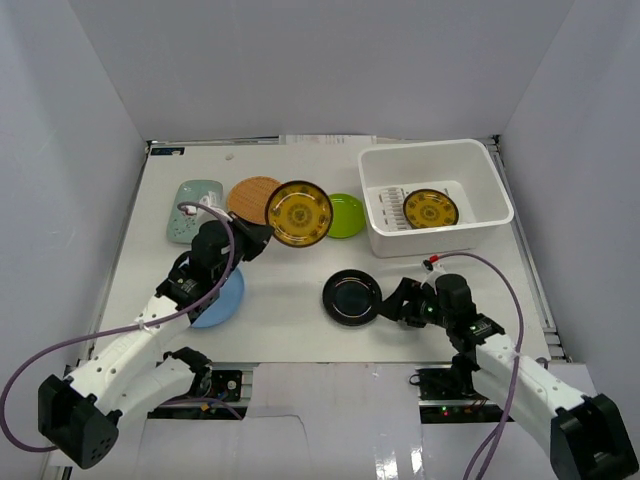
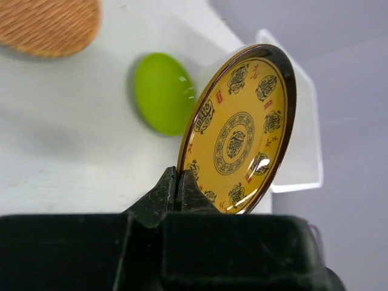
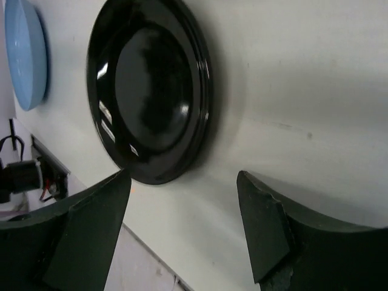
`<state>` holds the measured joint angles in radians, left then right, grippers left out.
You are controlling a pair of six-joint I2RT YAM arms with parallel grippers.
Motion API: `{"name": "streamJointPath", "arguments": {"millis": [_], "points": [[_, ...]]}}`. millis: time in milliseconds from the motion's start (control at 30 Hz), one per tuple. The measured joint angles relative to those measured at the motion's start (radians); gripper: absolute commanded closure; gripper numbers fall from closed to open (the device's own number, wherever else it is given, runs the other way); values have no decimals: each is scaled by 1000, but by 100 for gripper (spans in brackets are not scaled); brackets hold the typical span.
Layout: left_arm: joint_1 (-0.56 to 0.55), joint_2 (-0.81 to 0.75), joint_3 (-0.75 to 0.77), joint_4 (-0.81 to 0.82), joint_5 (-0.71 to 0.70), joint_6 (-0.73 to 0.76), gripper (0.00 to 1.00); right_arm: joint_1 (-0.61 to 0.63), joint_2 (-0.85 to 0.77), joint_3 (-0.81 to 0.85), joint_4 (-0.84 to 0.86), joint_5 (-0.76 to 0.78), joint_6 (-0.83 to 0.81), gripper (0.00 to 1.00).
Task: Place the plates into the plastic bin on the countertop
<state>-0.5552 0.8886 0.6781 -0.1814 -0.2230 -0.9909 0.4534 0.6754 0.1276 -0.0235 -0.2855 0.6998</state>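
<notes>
Left gripper (image 1: 256, 238) is clamping the rim of an amber plate (image 1: 299, 213), holding it roughly flat over the far middle of the countertop (image 1: 290, 285). Right gripper (image 1: 393, 304), fingers apart, is hovering just beside a black plate (image 1: 351, 297) toward the near edge. Plastic bin (image 1: 490, 195) is sitting at the far right corner, holding a second amber plate (image 1: 431, 209).

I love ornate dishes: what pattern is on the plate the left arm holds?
The plate is amber with dark round medallions and a dark rim; clearest in left wrist view.
</notes>
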Motion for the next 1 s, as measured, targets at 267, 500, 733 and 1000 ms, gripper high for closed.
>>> {"name": "streamJointPath", "arguments": {"millis": [267, 500, 733, 1000], "points": [[-36, 2, 143, 38, 69, 37, 100, 18, 318, -31, 401, -31, 105, 44], [-76, 95, 214, 20, 100, 53, 100, 38, 521, -36, 599, -18, 156, 92], [-121, 266, 457, 13, 141, 116, 100, 64, 197, -58, 406, 13, 138, 92], [-161, 767, 995, -13, 233, 221, 100, 72, -281, 433, -198, 147, -58, 92]]}}
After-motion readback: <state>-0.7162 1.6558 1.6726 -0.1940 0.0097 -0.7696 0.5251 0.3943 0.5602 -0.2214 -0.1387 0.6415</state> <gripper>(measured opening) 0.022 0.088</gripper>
